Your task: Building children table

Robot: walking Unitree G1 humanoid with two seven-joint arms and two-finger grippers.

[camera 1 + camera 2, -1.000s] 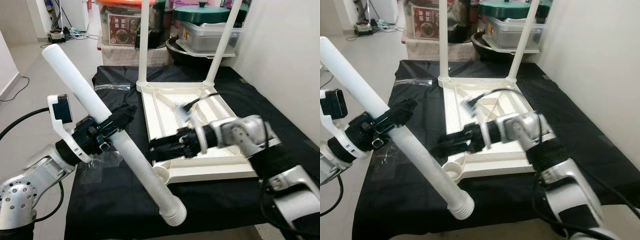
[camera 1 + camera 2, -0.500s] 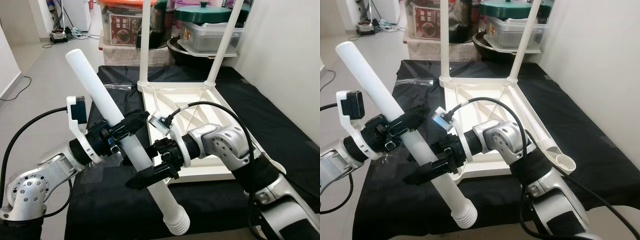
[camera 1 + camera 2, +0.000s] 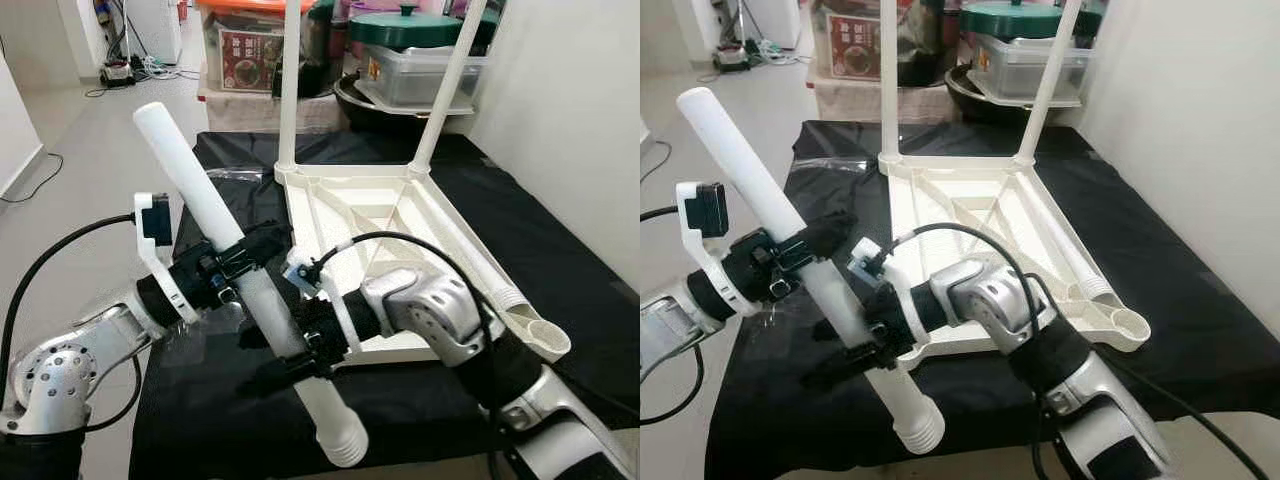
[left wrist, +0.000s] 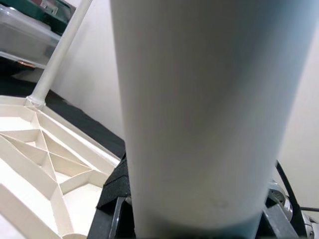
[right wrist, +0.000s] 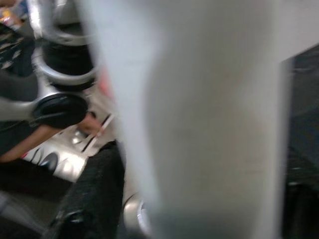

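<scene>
done: two legs (image 3: 288,85) are standing up in the far corners of the upside-down white table (image 3: 380,215) on the black tabletop (image 3: 560,260), middle of the frame | now: left claw (image 3: 262,248) is gripping a third leg (image 3: 235,270), lower left; right claw (image 3: 275,350) is closing on it lower down | left: two near corners are waiting for legs

White table leg (image 3: 205,210) tilted, upturned white tabletop (image 3: 370,205) behind

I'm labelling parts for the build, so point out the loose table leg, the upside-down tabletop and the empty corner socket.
loose table leg (image 3: 190,180), left eye view, upper shaft.
upside-down tabletop (image 3: 345,200), left eye view, ribbed underside.
empty corner socket (image 3: 543,338), left eye view, round rim.
</scene>
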